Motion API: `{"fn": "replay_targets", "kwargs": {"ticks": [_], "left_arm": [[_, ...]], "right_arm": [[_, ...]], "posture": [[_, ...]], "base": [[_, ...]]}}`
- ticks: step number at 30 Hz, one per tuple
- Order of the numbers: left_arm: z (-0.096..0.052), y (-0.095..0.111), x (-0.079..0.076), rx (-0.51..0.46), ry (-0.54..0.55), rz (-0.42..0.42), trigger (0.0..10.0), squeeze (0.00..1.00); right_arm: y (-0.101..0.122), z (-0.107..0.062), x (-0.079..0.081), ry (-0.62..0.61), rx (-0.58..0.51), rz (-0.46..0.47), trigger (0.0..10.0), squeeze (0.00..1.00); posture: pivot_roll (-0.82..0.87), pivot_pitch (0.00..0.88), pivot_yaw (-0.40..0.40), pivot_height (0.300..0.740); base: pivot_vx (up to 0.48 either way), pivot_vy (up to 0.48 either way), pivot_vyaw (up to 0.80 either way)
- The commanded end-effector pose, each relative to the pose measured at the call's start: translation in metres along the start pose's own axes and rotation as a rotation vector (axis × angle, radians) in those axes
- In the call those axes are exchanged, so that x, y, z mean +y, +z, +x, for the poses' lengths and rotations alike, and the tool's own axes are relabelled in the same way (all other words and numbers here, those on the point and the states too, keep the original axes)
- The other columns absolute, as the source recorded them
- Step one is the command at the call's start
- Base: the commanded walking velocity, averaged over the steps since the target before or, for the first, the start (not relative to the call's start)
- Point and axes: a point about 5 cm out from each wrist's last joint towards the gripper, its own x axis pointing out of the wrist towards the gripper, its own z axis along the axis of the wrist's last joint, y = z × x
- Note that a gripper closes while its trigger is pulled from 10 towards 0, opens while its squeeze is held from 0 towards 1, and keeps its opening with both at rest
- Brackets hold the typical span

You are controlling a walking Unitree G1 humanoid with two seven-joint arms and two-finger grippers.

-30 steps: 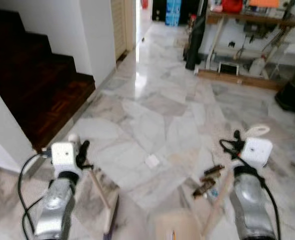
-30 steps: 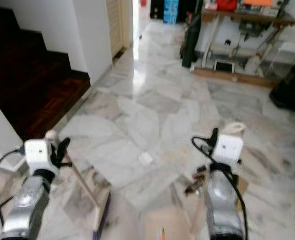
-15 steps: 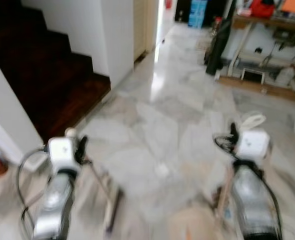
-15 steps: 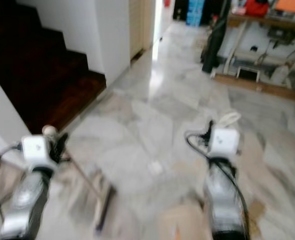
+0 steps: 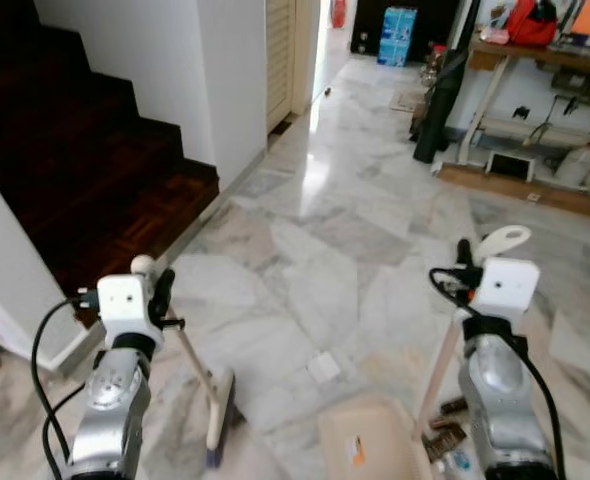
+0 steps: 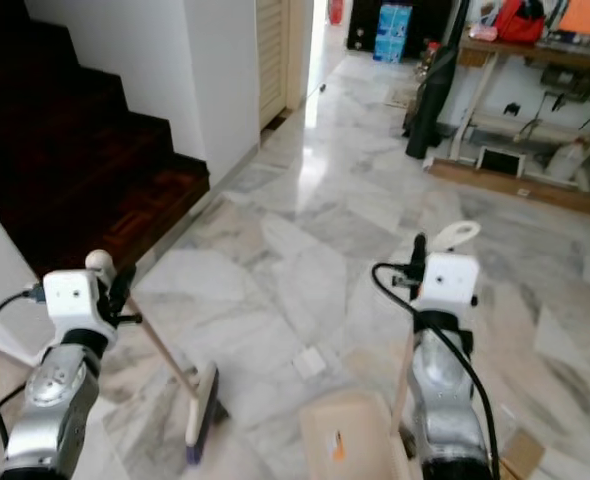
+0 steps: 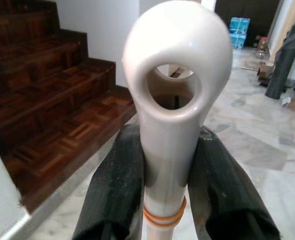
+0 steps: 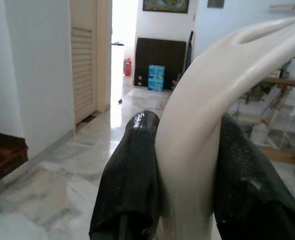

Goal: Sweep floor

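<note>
With the left gripper (image 7: 170, 165) clamped on the broom (image 5: 218, 418) handle and the right gripper (image 8: 187, 160) clamped on the dustpan (image 5: 370, 447) handle, head and pan sit near, left and centre-right on the floor (image 5: 325, 230). Best move, I'd say: drag bristles right, flat, pushing the paper scrap (image 5: 324, 366) toward the pan lip; debris (image 5: 445, 438) by the right arm needs a second pass.

Glossy marble floor (image 5: 355, 230), dark wooden stairs (image 5: 85, 190), louvred door (image 5: 278, 50), cluttered table (image 5: 535, 60).

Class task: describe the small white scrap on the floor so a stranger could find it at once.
Start at the dark wooden staircase, then cross the marble floor towards the robot. Between the broom head and the beige dustpan lies the white scrap, small, flat and squarish.
</note>
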Motion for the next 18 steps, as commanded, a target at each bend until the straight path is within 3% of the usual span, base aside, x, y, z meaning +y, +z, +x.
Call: {"fn": "replay_targets", "kwargs": {"ticks": [1,18], "left_arm": [[0.0035,0.0088,-0.0046,-0.042,-0.012,0.002,10.0,0.0],[0.0037,0.0087,-0.0064,-0.042,-0.015,0.001,10.0,0.0]], "right_arm": [[0.0091,0.0027,-0.0068,-0.026,-0.041,0.013,10.0,0.0],[0.0099,0.0035,-0.0048,-0.024,-0.041,0.022,10.0,0.0]], "posture": [[-0.06,0.0,-0.008,0.74],[-0.06,0.0,-0.007,0.74]], "base": [[0.33,0.0,0.0],[0.335,0.0,0.0]]}}
